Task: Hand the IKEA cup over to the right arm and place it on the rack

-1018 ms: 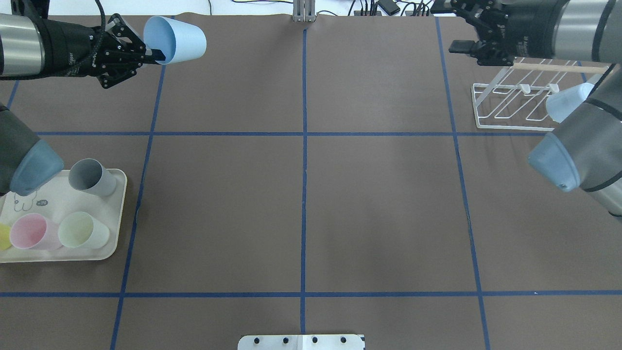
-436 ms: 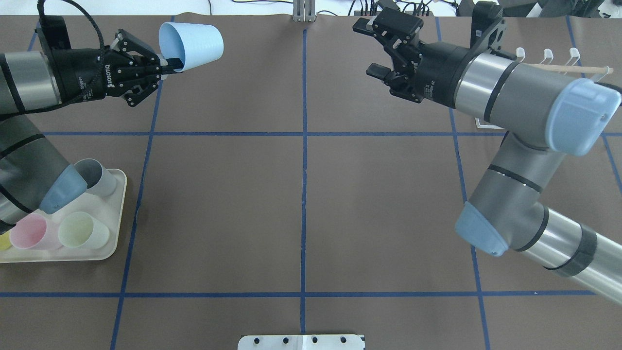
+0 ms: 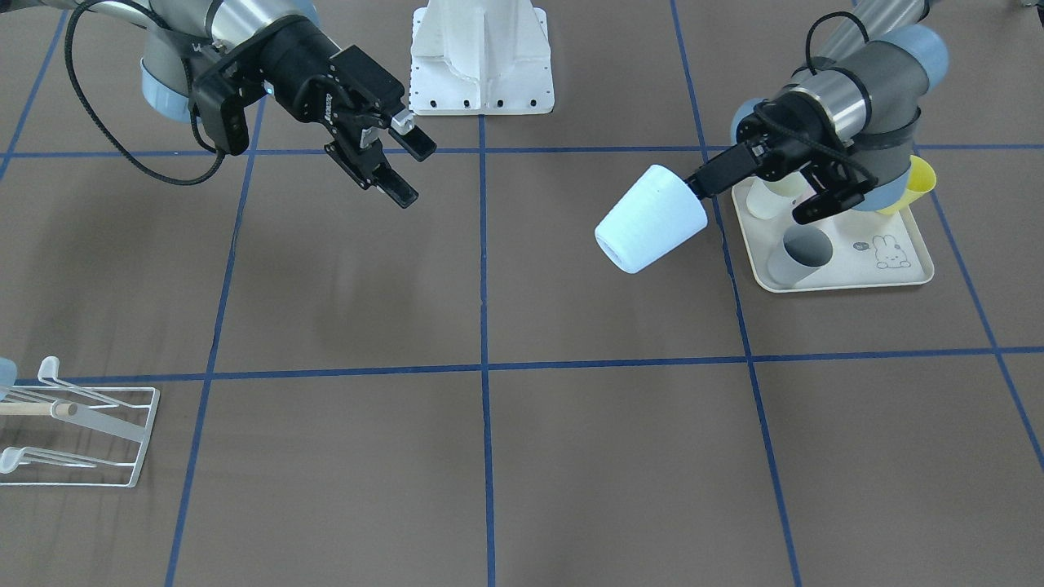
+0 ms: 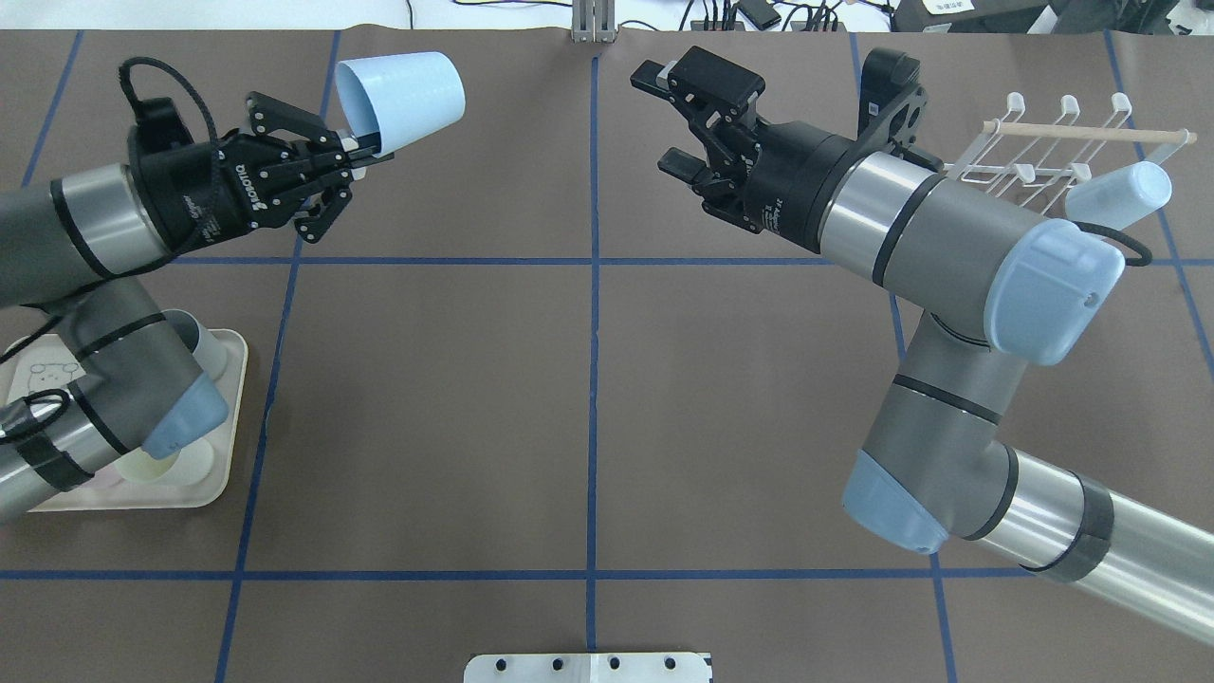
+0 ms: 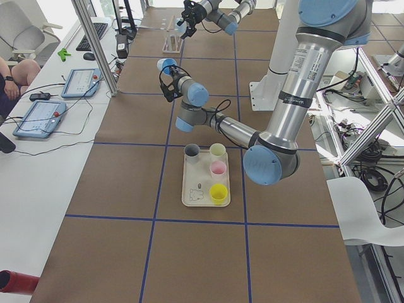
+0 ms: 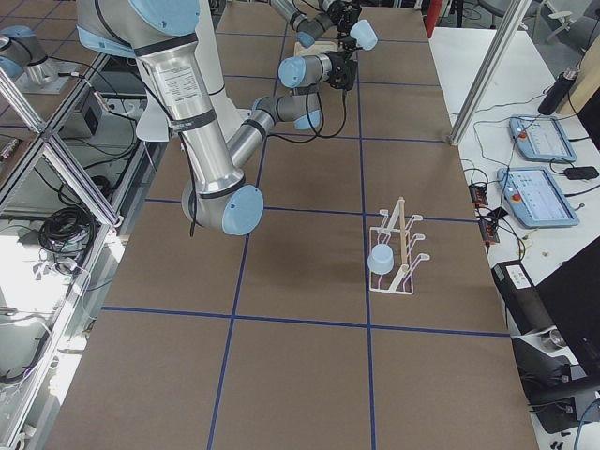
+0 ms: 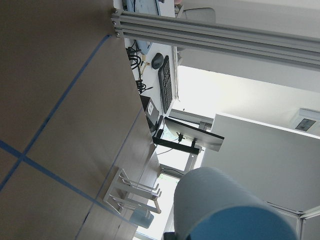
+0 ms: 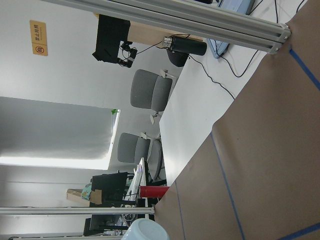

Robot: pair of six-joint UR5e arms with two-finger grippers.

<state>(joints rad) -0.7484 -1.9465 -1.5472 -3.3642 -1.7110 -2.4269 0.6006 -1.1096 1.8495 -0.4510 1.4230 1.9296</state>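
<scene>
The IKEA cup (image 4: 403,90) is light blue and hangs on its side above the far left of the table, base pointing toward the centre. My left gripper (image 4: 368,145) is shut on its rim, one finger inside the mouth. The front view shows the same cup (image 3: 650,231) and the left gripper (image 3: 701,186). Across the centre line my right gripper (image 4: 661,116) stands open, empty and facing the cup from a distance, also seen as the right gripper (image 3: 416,173). The white wire rack (image 4: 1039,156) with its wooden dowel stands far right and holds another light blue cup (image 4: 1119,194).
A cream rabbit-print tray (image 3: 840,281) lies at near left under my left arm, holding grey, green, pink and yellow cups (image 5: 210,170). My right forearm crosses in front of the rack. An aluminium post (image 4: 593,21) stands at the far edge.
The right arm swung away from the rack toward the table's centre, gripper still open. The left arm carried the blue cup a little to the right, toward the centre.
</scene>
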